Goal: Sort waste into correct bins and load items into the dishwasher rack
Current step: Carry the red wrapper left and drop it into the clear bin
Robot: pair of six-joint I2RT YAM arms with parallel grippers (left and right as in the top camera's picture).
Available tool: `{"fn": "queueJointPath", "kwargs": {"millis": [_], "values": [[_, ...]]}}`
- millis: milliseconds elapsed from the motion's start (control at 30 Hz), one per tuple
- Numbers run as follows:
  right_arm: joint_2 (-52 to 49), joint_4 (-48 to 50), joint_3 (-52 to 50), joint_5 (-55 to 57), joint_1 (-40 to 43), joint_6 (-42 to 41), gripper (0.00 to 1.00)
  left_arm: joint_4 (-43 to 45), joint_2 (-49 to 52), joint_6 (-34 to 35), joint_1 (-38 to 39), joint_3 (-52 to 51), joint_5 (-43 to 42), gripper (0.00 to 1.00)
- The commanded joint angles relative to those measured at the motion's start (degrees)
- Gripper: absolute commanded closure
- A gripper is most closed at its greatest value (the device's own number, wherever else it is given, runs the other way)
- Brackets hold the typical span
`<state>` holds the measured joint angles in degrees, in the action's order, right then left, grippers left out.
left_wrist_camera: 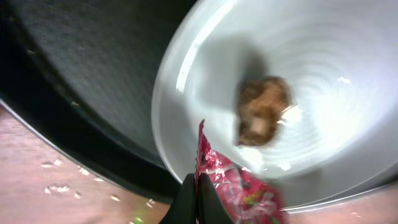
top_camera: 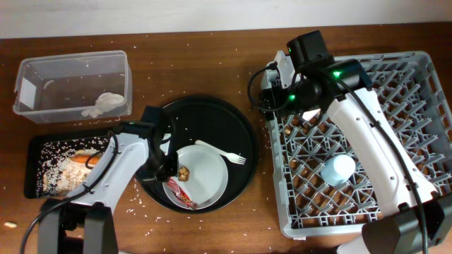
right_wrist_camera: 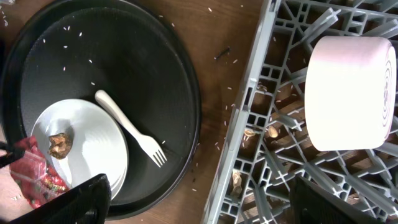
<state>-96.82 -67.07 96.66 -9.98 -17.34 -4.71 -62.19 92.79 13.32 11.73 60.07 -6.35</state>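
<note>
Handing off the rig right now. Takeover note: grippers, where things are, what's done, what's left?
Left gripper: shut on the red wrapper at the white bowl rim.
Right gripper: open, empty, by the rack edge.
Done: napkin in clear tub; carrot and rice in black tray; cup in rack.
Left: wrapper, brown morsel, bowl, plate under it, fork.
</note>
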Motion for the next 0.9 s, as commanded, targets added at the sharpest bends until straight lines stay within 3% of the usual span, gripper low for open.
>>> {"fn": "queueJointPath", "kwargs": {"millis": [0,67,167,233,300,500,700,733,767,833,867], "values": [[-0.3,-0.2,0.7,0.8,-0.3,-0.2,0.09,-5.2,-0.8,-0.1,0.0,10.9,-7.0,1.0],[-0.3,-0.3,0.7,0.7,-0.3,-0.3,0.09,-7.8,-0.8,-0.1,-1.4,21.2,-6.8,0.99],[-0.3,-0.3,0.7,0.7,-0.3,-0.3,0.09,-4.8,-0.8,-0.1,-6.0,28.9,-5.4,0.99],[-0.3,-0.3,0.7,0.7,-0.3,-0.3,0.09,6.9,-0.8,1.4,-17.0,32.8,-2.1,1.0],[-0.3,-0.2,0.7,0.7,-0.3,-0.3,0.09,16.3,-0.8,3.6,-23.0,32.8,6.2,1.0],[-0.3,0.0,0.7,0.7,-0.3,-0.3,0.09,33.3,3.2,3.6,-26.8,32.8,14.6,1.0],[-0.3,-0.2,0.7,0.7,-0.3,-0.3,0.09,39.7,13.9,3.6,-26.8,32.8,18.2,0.98],[-0.3,-0.2,0.7,0.7,-0.3,-0.3,0.09,40.4,15.7,3.6,-26.8,32.8,18.2,0.81],[-0.3,-0.2,0.7,0.7,-0.3,-0.3,0.09,40.5,16.7,3.6,-26.8,32.8,18.2,0.48],[-0.3,-0.2,0.7,0.8,-0.3,-0.3,0.09,40.7,17.6,3.6,-26.8,32.8,18.1,0.06],[-0.3,-0.1,0.7,0.8,-0.3,-0.3,0.09,40.8,17.2,3.6,-26.8,32.9,18.1,0.01]]}}
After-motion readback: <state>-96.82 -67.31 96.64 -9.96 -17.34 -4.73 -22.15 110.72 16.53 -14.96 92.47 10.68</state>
